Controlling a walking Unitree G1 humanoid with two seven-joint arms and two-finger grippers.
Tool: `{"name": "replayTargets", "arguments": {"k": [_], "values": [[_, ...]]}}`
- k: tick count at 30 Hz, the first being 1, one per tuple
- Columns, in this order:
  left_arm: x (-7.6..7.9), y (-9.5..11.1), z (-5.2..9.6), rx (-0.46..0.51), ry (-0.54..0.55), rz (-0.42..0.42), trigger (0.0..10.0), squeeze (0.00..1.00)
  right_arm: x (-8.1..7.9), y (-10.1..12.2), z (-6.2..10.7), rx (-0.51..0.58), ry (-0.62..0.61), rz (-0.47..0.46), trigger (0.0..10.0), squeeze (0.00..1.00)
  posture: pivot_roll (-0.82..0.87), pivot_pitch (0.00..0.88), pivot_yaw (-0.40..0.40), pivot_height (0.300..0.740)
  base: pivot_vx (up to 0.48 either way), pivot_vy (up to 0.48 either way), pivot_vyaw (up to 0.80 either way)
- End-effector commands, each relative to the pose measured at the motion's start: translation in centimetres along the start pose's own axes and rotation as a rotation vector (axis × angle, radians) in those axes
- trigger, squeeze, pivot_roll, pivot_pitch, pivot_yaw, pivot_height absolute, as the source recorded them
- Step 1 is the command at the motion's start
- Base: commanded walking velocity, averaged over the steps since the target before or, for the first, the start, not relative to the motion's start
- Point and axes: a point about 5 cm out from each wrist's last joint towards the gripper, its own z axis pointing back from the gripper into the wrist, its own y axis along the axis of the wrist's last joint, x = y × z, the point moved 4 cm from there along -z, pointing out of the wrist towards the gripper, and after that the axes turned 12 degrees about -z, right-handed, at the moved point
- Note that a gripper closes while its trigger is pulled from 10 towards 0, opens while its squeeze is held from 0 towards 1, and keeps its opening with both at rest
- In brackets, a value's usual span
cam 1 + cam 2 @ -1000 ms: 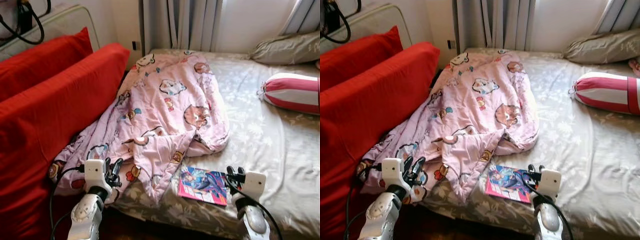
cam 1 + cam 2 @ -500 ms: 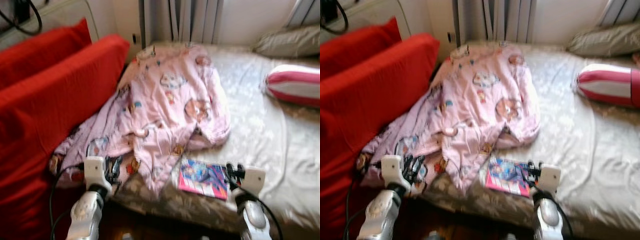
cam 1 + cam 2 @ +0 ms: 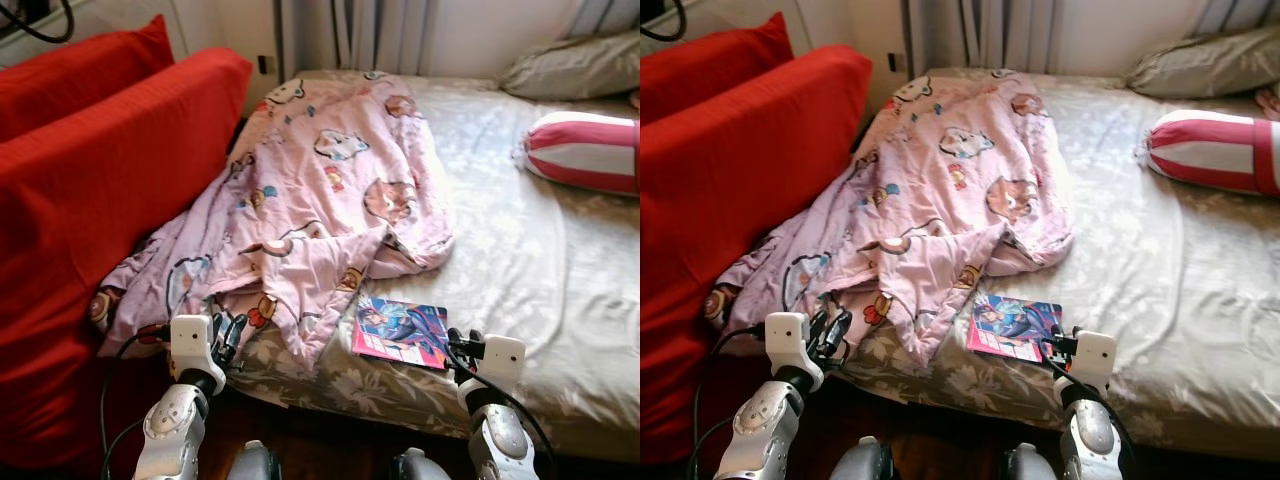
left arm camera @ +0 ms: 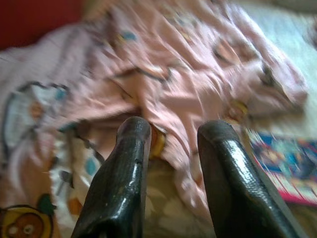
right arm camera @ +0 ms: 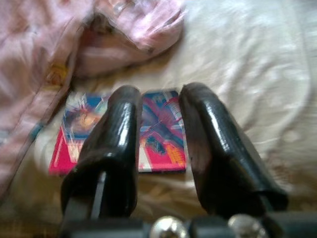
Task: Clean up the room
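text: none legible | book [image 3: 401, 333] cover: print too blurred

A pink blanket [image 3: 320, 205] is showing cartoon prints, the bedsheet [image 3: 520, 270] is wearing grey florals, a bolster [image 3: 585, 150] is showing red-white stripes, cushions [image 3: 100, 190] are glowing red.

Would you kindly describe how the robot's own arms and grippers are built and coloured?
Both arms are silver, rounded segments ending in white boxy wrist blocks. Black cables loop from each wrist. The left gripper and right gripper each carry two long, glossy black fingers with rounded tips.
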Motion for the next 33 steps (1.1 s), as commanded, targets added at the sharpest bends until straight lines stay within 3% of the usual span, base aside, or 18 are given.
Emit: {"name": "replayTargets", "arguments": {"k": [1, 33], "values": [[-0.17, -1.26, 0.72, -0.049, 0.008, 0.000, 10.0, 0.00, -0.63, 0.60, -0.48, 0.018, 0.021, -0.002, 10.0, 0.00, 0.03, 0.128, 0.024, 0.640, 0.000, 0.000, 0.00], [0.23, -1.53, 0.90, -0.064, 0.001, 0.005, 10.0, 0.00, -1.06, 0.68, -0.91, 0.004, 0.042, 0.005, 10.0, 0.00, 0.03, 0.127, 0.022, 0.620, 0.000, 0.000, 0.00]]}}
